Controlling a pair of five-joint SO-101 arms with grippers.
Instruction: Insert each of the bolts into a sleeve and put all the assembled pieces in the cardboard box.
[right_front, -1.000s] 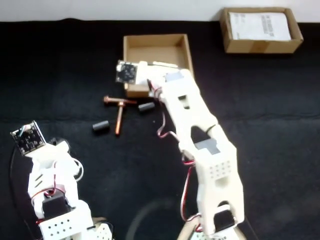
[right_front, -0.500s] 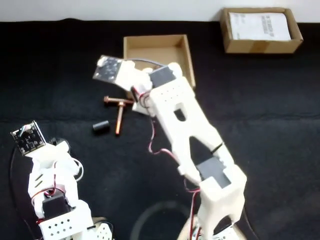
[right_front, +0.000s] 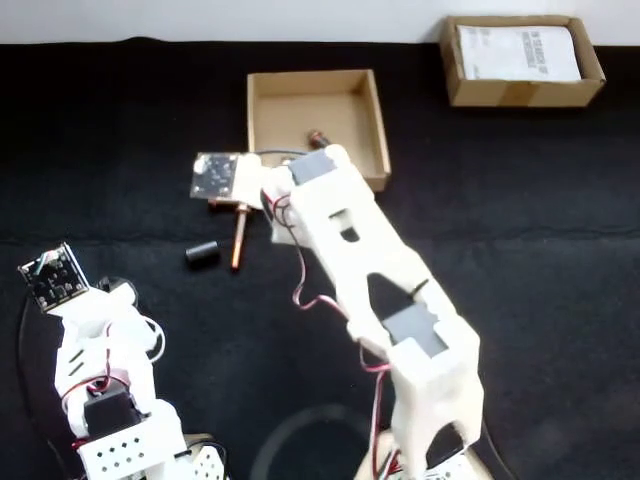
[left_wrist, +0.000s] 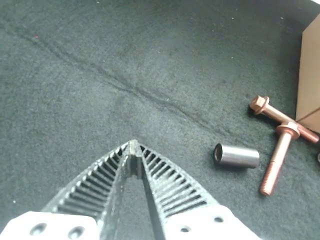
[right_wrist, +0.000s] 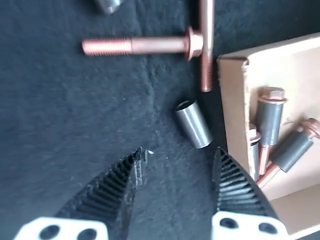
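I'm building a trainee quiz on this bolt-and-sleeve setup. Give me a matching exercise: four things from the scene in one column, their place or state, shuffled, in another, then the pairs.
1. left gripper
2. right gripper
3. bare copper-coloured metal bolts
4. bolts already fitted in grey metal sleeves

A. lying in the brown cardboard box
B. open, a loose grey sleeve just ahead of it
C. shut, over black cloth
D. touching each other on the cloth beside the box

Pairs: 1-C, 2-B, 3-D, 4-A

In the cardboard box (right_front: 300, 110) lie assembled pieces (right_wrist: 270, 120); before its corner two bolts (left_wrist: 276, 162) cross on the counter (right_front: 500, 300), one sleeve (right_wrist: 194, 124) beside the box, another sleeve (right_front: 202, 253) left.
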